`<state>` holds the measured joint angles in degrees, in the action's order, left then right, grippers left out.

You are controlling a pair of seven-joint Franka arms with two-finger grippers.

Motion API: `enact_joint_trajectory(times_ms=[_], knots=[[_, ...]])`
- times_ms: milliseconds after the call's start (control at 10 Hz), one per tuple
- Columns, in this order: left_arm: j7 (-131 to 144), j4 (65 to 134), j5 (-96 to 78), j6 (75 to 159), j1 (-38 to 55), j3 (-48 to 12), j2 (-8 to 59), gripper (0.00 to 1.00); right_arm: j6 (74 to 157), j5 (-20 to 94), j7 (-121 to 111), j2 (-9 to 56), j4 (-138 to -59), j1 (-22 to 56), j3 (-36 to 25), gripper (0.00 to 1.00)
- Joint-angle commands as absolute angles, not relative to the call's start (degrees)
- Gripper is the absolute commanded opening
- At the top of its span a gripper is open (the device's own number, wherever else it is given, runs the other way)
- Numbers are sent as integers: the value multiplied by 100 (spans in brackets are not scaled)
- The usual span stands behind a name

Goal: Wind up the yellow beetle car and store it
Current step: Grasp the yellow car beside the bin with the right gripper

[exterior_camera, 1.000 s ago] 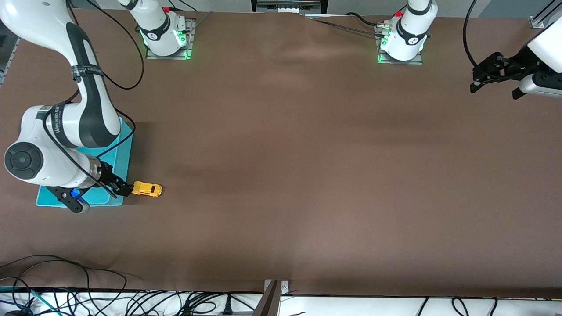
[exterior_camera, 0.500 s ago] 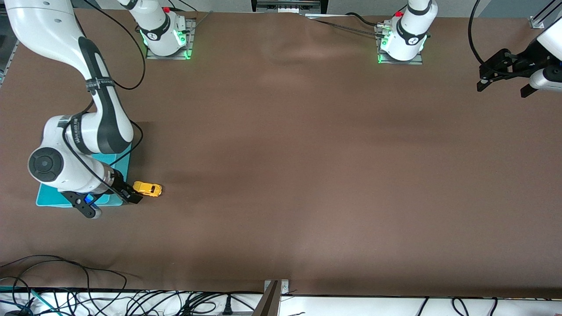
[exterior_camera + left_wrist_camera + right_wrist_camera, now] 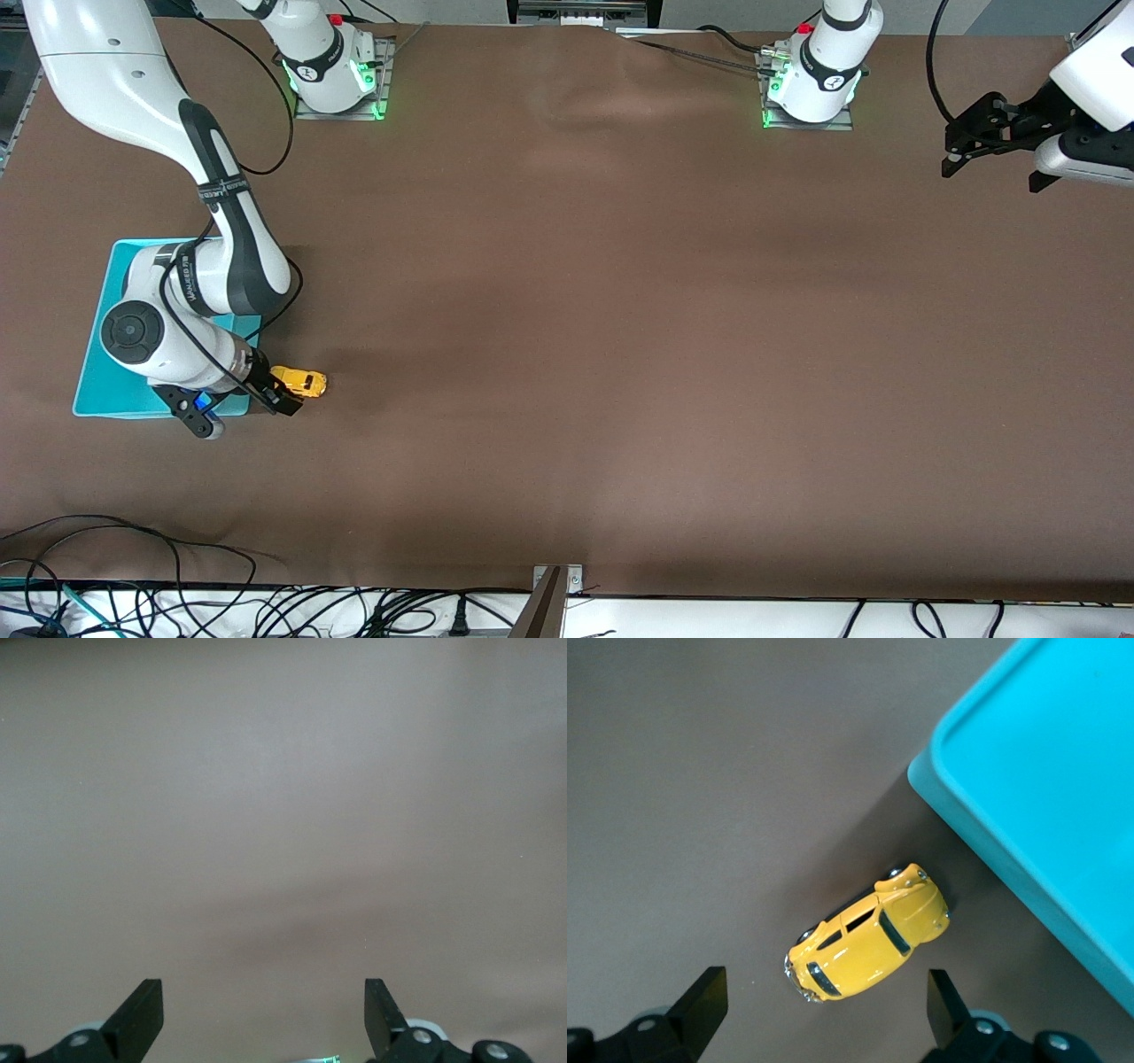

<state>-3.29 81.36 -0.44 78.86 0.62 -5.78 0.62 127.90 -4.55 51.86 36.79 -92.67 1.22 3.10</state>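
Since a second ago, the right pincer (image 3: 266,403) has been carried toward the yellow beetle car (image 3: 301,382), uncovering more of the turquoise bin (image 3: 111,390). It is now held low over the car's bin-side end, fingers spread wide and pinching nothing. The car is seen on the brown tabletop (image 3: 620,354), just beside the bin's corner, apart from its wall. The left pincer (image 3: 992,155) is kept waiting, likewise spread, over the left arm's end of the tabletop.
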Motion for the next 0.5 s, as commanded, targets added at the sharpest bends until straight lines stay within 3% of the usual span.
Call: enact_joint_trajectory(times_ms=[0, 400], knots=[[-325, 7972, 44, 7743, 70, -589, 97, 100, 12894, -413, 6017, 3787, -9334, 289, 203, 100], [-334, 7945, 9, 7743, 0, -563, 88, 100, 13104, -448, 6135, 3999, -9325, 404, -53, 100]])
